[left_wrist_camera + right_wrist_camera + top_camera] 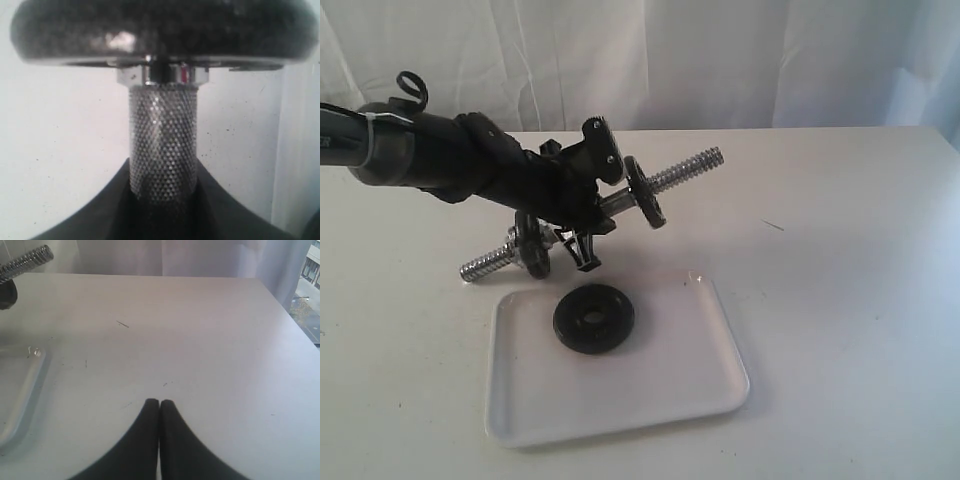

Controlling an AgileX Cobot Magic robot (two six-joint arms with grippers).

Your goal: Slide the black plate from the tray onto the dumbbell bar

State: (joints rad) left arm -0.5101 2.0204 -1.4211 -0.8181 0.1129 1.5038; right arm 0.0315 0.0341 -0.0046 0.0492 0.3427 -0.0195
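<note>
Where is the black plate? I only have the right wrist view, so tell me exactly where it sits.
Observer: The black plate lies flat on the tray, in the half nearer the left arm.
Operator: Now report what the left gripper is doing.
Observer: The left gripper is shut on the dumbbell bar, clamping its knurled middle, with the bar tilted.

Black plate (593,318) in tray (705,372) (bar (688,169) aloft)

Apparently three black plates (593,318), one white tray (665,385), one chrome dumbbell bar (688,167).
</note>
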